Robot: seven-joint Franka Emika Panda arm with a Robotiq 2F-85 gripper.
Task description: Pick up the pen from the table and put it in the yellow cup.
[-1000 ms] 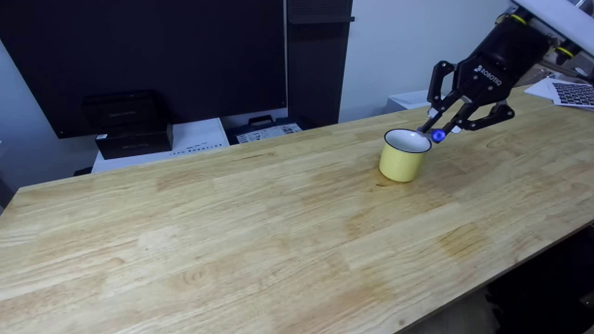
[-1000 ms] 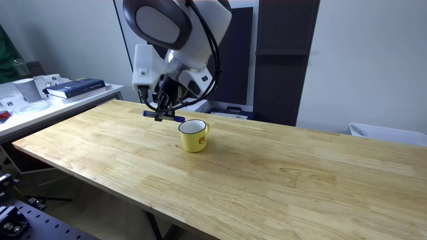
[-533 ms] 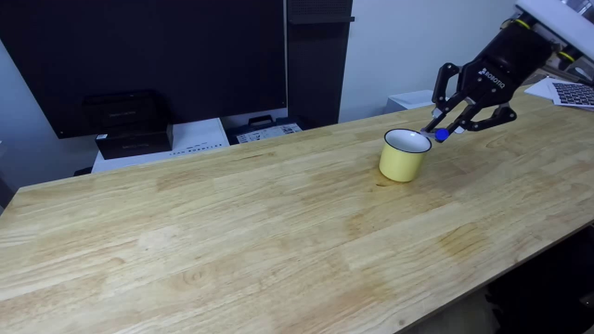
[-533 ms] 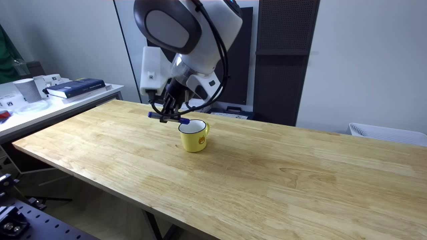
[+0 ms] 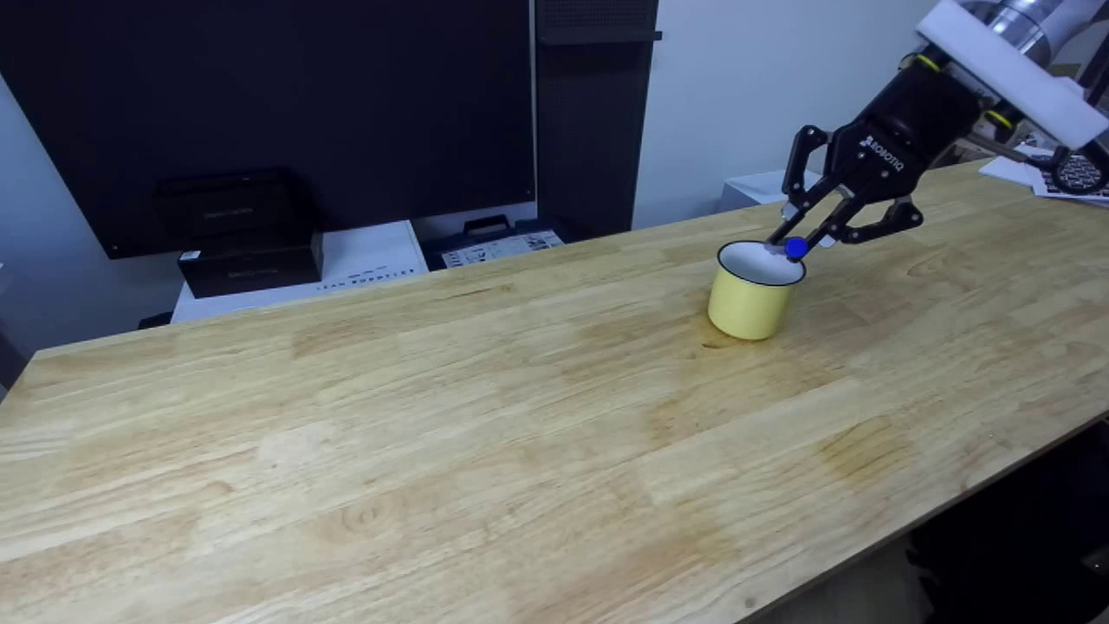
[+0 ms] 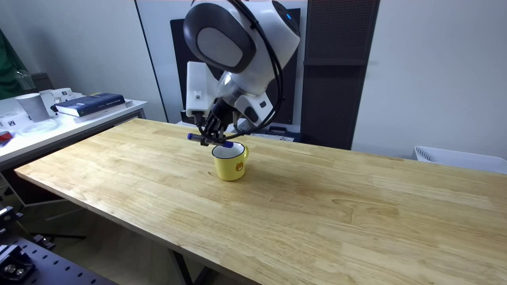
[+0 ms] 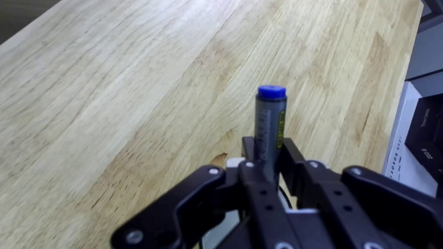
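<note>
The pen, with a grey barrel and blue ends, is in both exterior views (image 5: 795, 248) (image 6: 216, 142) and the wrist view (image 7: 270, 119). My gripper (image 5: 787, 246) is shut on the pen's middle, also in the wrist view (image 7: 266, 150). The pen lies nearly level in an exterior view, one blue end overlapping the cup's mouth. The yellow cup (image 5: 747, 305) (image 6: 229, 168) stands upright on the wooden table (image 5: 390, 451) (image 6: 317, 206). The fingertips are around its rim height. In the wrist view the cup's pale inside (image 7: 220, 226) is mostly hidden behind the fingers.
The cup's handle (image 6: 246, 153) points away from the pen. A side table with a book (image 6: 90, 104) and a grey paper cup (image 6: 33, 107) stands beyond the table's end. A checkered sheet of paper lies on the table behind the arm. Dark boxes (image 5: 251, 264) are past the far edge.
The gripper has carried the pen towards the cup, rightward in one of the views, so the pen's blue end now overlaps the cup's mouth. The cup has not moved.
</note>
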